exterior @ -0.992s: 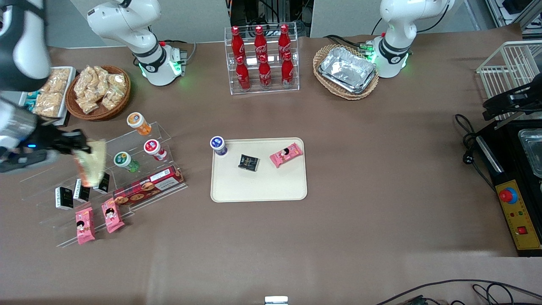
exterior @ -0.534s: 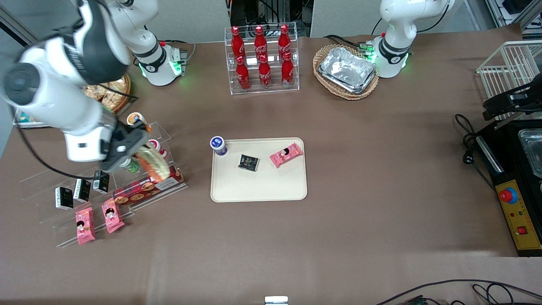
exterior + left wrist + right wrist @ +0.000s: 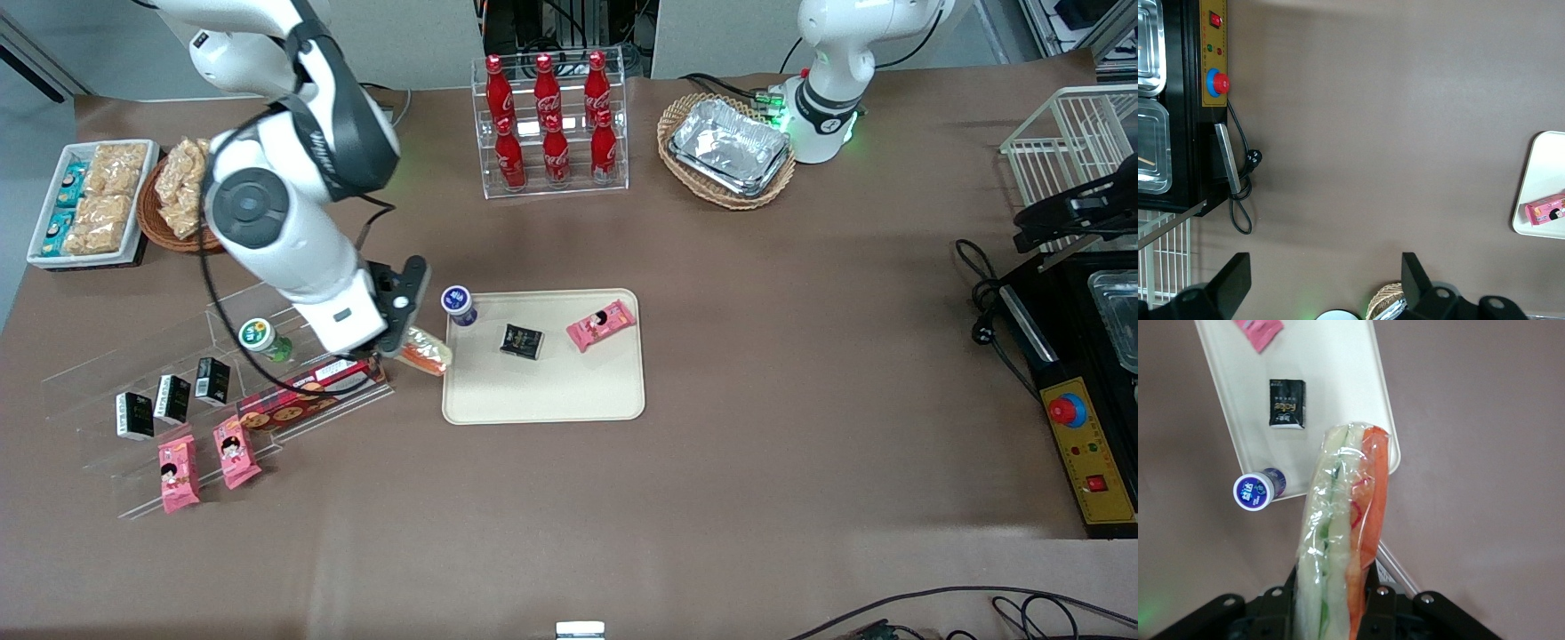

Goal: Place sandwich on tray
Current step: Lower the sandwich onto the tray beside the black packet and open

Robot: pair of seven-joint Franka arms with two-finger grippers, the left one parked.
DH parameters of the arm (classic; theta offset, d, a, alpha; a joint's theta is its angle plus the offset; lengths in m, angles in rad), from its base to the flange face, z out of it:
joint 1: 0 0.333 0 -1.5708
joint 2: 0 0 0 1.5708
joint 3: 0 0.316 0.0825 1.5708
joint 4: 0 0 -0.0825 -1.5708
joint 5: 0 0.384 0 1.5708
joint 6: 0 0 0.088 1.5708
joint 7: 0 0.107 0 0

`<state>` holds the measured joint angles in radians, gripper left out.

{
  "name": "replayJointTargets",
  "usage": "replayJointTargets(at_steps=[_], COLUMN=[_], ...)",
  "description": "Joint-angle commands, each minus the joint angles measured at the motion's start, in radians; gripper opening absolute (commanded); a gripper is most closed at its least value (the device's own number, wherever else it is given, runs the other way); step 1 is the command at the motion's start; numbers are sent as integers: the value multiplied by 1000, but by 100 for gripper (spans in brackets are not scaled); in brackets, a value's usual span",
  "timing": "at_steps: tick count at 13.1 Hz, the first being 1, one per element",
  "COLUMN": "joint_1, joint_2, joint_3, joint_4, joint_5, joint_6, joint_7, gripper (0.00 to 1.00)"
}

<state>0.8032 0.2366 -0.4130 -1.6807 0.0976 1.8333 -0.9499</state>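
The gripper, jaws clamped on the wrapped sandwich, has swung from the snack shelf to the tray edge, held above the table; lowering onto the tray comes next.

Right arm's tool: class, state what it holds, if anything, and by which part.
The tool holds the wrapped sandwich, its fingers pinching the flat bread faces at one end, while the other end sticks out toward the tray.
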Motion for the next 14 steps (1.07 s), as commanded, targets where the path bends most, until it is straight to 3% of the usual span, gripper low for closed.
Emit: replayJointTargets(at_steps=[1,3,9,14], joint_1=[25,59,163,165], joint_2=[75,121,283,392], joint_3=[7,7,3,3], joint_4=[38,38,44,53], joint_5=[46,74,71,76], joint_6=[23,67,243,383], joint_7=[-121,-124,-109,-112], gripper=[37,37,37,38])
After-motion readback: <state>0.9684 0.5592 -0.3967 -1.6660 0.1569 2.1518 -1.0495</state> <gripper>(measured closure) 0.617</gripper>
